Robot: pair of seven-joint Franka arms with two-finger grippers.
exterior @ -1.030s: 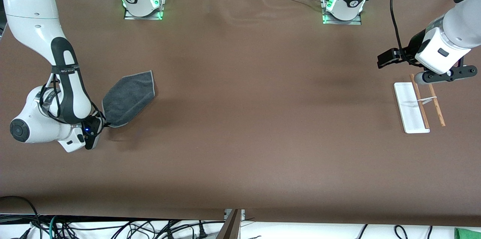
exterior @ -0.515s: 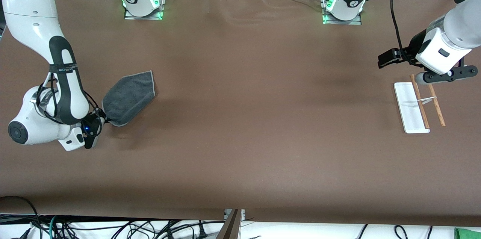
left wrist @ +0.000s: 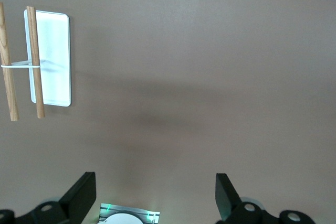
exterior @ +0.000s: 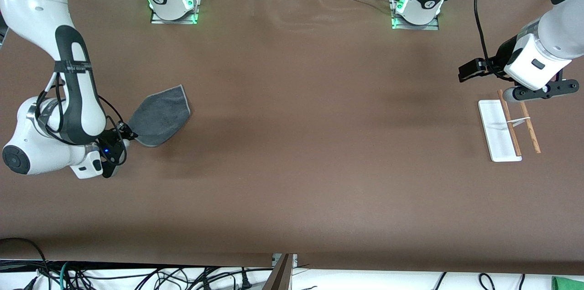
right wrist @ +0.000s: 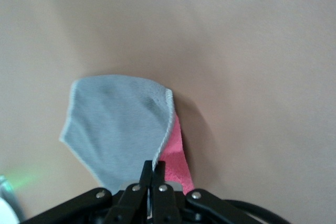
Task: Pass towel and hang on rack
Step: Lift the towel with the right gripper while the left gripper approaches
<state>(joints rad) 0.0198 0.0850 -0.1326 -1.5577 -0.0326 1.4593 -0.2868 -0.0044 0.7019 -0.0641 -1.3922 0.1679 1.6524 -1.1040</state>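
Right pincer (exterior: 124, 137) low at the right arm's end of the desk (exterior: 292, 167), pressed together on the pointed corner of the towel (exterior: 160, 116); corner pinched and raised, wider part spread flat on the desk. Pink underside visible beside the grey in the right wrist view (right wrist: 118, 129). Left pincer (exterior: 472, 71) waiting up in the air with fingers (left wrist: 79, 198) spread wide, empty, near the rack (exterior: 508, 128) standing at the left arm's end.

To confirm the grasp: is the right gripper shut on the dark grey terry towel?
Shut: right gripper pinches the dark grey terry towel's corner.
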